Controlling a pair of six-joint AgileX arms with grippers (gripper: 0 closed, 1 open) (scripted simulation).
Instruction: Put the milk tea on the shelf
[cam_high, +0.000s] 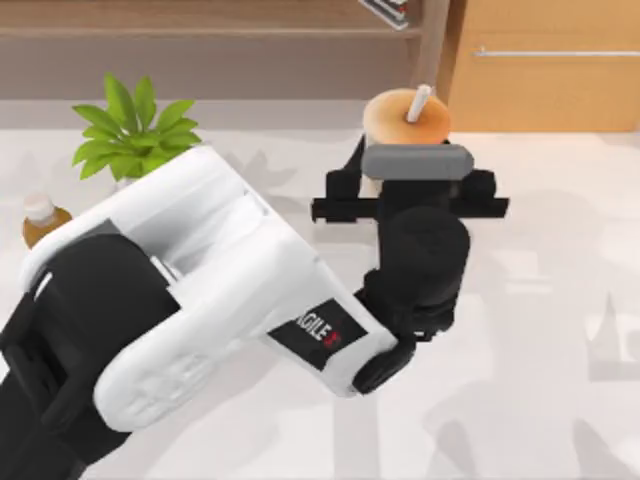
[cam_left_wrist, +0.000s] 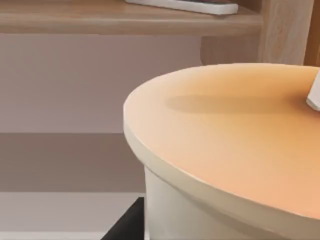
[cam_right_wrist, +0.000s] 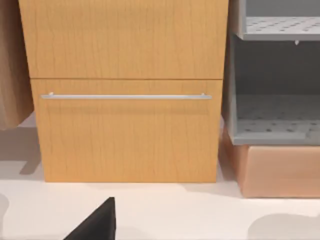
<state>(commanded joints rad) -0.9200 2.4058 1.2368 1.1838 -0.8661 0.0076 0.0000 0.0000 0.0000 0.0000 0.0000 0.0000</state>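
The left tool (cam_high: 405, 180) is sitting clamped on the milk tea (cam_high: 404, 118), carrying it at the desk's (cam_high: 560, 330) far edge, just in front of the shelf (cam_high: 200, 30) beside its vertical post. The carry step is seemingly underway; next the cup is needing a lift over the board's lip and forward. The cabinet (cam_high: 545, 70) is crowding the right, while open board is lying leftward. The right arm is idling, facing the cabinet.

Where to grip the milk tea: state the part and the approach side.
Grip the milk tea by its cup wall below the domed lid, coming level from the table's near side, as the left gripper sits now. The lid overhangs and the straw stands upright, so a top grab looks poor.
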